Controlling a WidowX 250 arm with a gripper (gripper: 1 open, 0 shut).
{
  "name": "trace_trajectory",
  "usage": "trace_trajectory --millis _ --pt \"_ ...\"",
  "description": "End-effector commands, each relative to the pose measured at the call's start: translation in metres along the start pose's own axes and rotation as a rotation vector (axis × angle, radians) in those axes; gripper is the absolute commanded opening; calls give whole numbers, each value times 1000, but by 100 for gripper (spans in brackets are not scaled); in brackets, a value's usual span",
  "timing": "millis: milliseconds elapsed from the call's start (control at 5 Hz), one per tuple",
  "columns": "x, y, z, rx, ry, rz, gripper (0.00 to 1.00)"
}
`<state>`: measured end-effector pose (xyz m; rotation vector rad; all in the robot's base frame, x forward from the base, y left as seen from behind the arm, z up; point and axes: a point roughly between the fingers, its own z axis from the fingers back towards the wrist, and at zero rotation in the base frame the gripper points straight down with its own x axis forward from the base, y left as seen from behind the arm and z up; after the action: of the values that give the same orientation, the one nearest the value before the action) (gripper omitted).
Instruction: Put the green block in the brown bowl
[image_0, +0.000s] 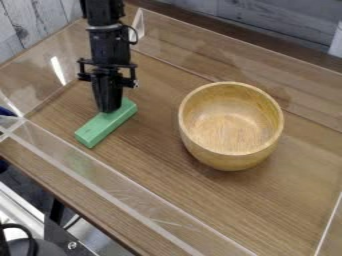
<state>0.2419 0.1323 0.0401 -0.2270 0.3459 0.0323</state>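
Observation:
The green block (102, 127) is a flat bright green bar lying on the wooden table at the left. My black gripper (112, 108) points down onto its far end, and its fingers look shut there; whether they pinch the block or only touch it I cannot tell. The block seems to rest flat on the table. To the right, the brown bowl (231, 124) stands upright and holds nothing, well apart from the block and the gripper.
A clear plastic wall (54, 160) rims the wooden table (160, 185) along the front and left. Bare wood lies between the block and the bowl.

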Motion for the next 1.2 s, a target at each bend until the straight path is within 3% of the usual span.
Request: trace_trajectory --millis 0,200,400,600,800,1000 --pt "5 -7 38 69 -112 -27 0" --pt "6 -17 55 99 -152 -50 0" --pt "2 -37 77 95 -183 -84 0" --pt "-5 -39 72 88 -196 -112 0" --pt "-13 -32 59 96 -214 -44 100" --pt "-19 -25 49 108 -228 5 100"
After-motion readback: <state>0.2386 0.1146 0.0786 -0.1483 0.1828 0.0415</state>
